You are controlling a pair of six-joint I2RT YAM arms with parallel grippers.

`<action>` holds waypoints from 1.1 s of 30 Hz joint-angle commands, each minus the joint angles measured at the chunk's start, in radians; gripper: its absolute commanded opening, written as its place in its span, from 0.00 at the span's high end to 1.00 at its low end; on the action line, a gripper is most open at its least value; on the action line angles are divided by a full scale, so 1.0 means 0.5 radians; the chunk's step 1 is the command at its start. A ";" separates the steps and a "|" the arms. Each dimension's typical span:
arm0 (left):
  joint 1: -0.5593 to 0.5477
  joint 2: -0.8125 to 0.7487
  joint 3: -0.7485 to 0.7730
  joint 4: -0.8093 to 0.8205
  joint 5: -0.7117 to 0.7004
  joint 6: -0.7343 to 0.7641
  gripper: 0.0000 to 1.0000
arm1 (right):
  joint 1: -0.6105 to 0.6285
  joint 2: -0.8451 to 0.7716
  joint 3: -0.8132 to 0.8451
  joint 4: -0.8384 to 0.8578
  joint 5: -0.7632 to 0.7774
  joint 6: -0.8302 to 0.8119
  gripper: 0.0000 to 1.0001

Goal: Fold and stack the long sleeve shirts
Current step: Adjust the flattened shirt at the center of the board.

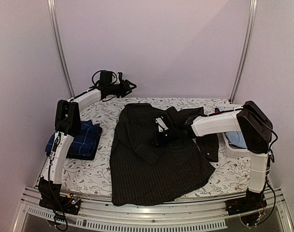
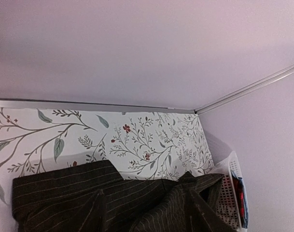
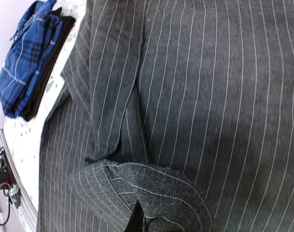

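The black pinstriped shirt [image 1: 151, 159] lies spread out in the middle of the table, collar toward the back. My right gripper [image 1: 162, 135] reaches left over its chest and is shut on a sleeve cuff [image 3: 151, 193], which curls over the body cloth in the right wrist view; one dark fingertip [image 3: 137, 223] shows beneath it. The navy blue checked shirt [image 1: 79, 140] lies folded at the left and also shows in the right wrist view [image 3: 26, 58]. My left gripper [image 1: 129, 88] hangs raised at the back left, its jaws spread and empty. Its wrist view shows the black shirt's top edge [image 2: 89, 193].
A white mesh basket [image 1: 232, 144] holding blue and red cloth stands at the right edge and also shows in the left wrist view [image 2: 231, 188]. The floral tablecloth [image 1: 89, 171] covers the table. Metal rails run along the front edge and the back corners.
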 commanded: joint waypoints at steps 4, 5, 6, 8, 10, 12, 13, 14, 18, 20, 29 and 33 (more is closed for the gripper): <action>0.005 -0.579 -0.560 0.038 -0.013 0.104 0.48 | -0.166 0.131 0.356 -0.005 -0.062 -0.066 1.00; 0.002 -0.679 -0.680 0.045 -0.048 0.111 0.49 | -0.214 0.165 0.421 -0.015 -0.081 -0.080 1.00; -0.008 -0.775 -0.815 0.048 -0.085 0.115 0.49 | -0.256 0.231 0.487 -0.026 -0.110 -0.088 1.00; -0.032 -0.951 -1.053 0.060 -0.130 0.117 0.51 | -0.320 0.344 0.613 -0.035 -0.151 -0.103 1.00; -0.072 -1.113 -1.266 0.019 -0.203 0.134 0.53 | -0.371 0.477 0.730 -0.035 -0.187 -0.098 1.00; -0.138 -1.261 -1.489 -0.018 -0.292 0.160 0.54 | -0.403 0.593 0.835 -0.035 -0.224 -0.059 1.00; -0.173 -1.326 -1.587 -0.044 -0.334 0.170 0.55 | -0.416 0.665 0.876 -0.035 -0.233 -0.039 1.00; -0.208 -1.378 -1.688 -0.059 -0.371 0.177 0.56 | -0.427 0.704 0.913 -0.031 -0.232 -0.007 1.00; -0.323 -1.585 -2.035 -0.084 -0.485 0.188 0.59 | -0.480 0.830 0.966 -0.011 -0.204 0.122 1.00; -0.362 -1.669 -2.164 -0.086 -0.515 0.202 0.59 | -0.507 0.869 0.953 -0.024 -0.162 0.181 1.00; -0.455 -1.764 -2.308 -0.206 -0.528 0.319 0.58 | -0.728 0.638 0.253 0.208 0.025 0.443 1.00; -0.480 -1.689 -2.253 -0.232 -0.502 0.378 0.57 | -0.842 0.370 -0.212 0.522 0.104 0.599 1.00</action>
